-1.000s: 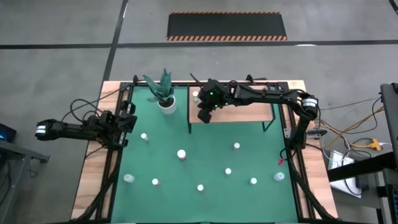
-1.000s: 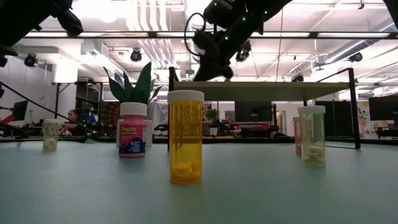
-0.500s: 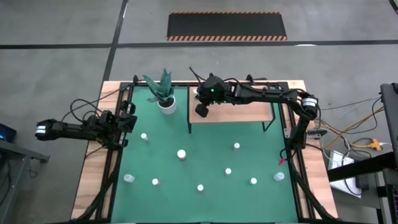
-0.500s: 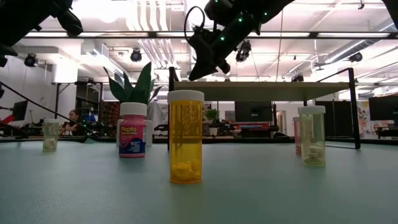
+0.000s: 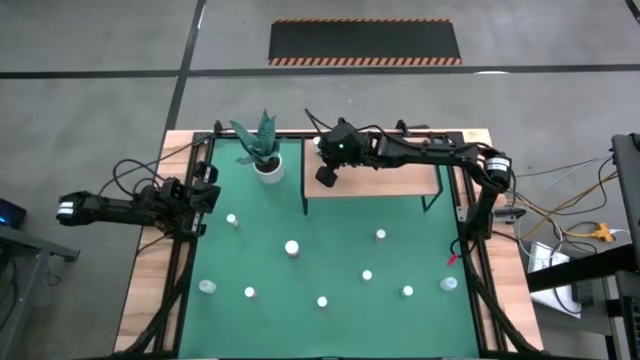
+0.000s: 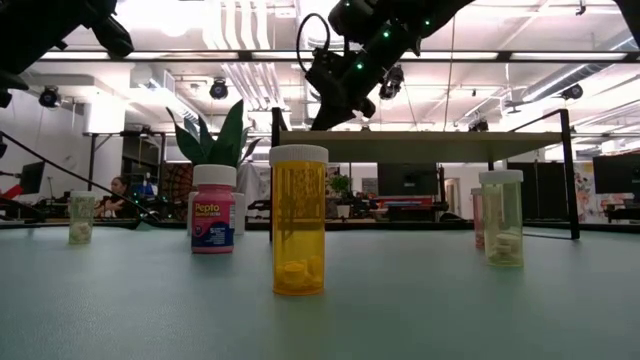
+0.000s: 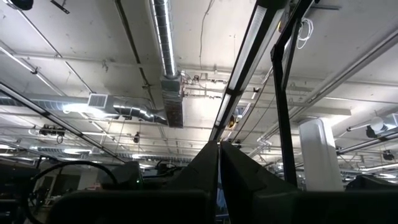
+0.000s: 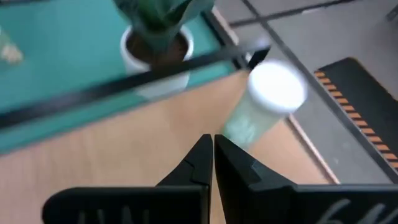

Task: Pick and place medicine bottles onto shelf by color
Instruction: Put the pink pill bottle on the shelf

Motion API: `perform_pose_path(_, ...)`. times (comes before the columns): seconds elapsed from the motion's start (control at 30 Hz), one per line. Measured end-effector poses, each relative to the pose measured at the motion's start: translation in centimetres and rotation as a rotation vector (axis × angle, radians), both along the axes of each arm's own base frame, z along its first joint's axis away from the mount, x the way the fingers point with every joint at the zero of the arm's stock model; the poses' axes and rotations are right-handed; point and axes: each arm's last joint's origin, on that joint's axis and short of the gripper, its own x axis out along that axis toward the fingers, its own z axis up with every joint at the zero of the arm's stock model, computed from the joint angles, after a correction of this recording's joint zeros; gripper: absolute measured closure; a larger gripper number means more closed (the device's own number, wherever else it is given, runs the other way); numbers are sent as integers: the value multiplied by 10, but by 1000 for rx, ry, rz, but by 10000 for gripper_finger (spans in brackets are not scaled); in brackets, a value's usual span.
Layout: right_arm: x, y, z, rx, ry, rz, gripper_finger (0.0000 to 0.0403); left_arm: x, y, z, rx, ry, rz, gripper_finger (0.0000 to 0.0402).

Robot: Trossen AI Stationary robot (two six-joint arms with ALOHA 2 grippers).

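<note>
Several small white-capped medicine bottles stand upright on the green mat [image 5: 340, 320]. In the low view a yellow bottle [image 6: 298, 220] is nearest, with a pink one [image 6: 213, 210] and a pale one [image 6: 501, 217] farther back. One pale greenish bottle [image 8: 267, 102] stands on the shelf [image 5: 400, 180] at its far-left corner [image 5: 318, 144]. My right gripper [image 8: 212, 142] hovers shut and empty above the shelf just near of that bottle [image 5: 324, 176], pointing toward the table's left. My left gripper [image 7: 219, 148] is shut and points upward at the table's left edge [image 5: 205, 195].
A white pot with a green plant [image 5: 266, 160] stands on the mat just left of the shelf. The shelf's black frame legs [image 6: 570, 170] rise from the mat. Cables run along the table's left and right sides. The bottles on the mat stand well apart.
My right gripper has moved a little toward the far edge above the shelf's left end and tipped, so that its fingers slant toward the table's left. For the last half second it has kept nearly still. The bottles on the mat have not moved.
</note>
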Motion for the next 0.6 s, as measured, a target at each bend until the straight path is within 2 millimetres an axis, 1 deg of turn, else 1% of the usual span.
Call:
perform_pose_path(0.1,-3,17,-1,-1,58,52,394,1,0,-1,-1,10,-1,402)
perform_pose_path(0.17,-5,36,0,-17,67,115,394,3,0,-3,-1,30,-1,402)
perform_pose_path(0.27,-14,65,-2,-53,73,217,394,8,0,-8,0,103,0,402)
perform_pose_path(0.33,-24,81,-6,-76,63,273,394,11,0,-12,2,152,1,402)
perform_pose_path(0.43,-45,98,-11,-93,11,340,394,15,0,-15,2,186,1,402)
perform_pose_path(0.53,-70,106,-13,-72,-79,413,394,16,0,-15,-28,189,-22,402)
perform_pose_path(0.6,-87,111,-13,-61,-139,456,394,17,0,-10,-70,159,-53,402)
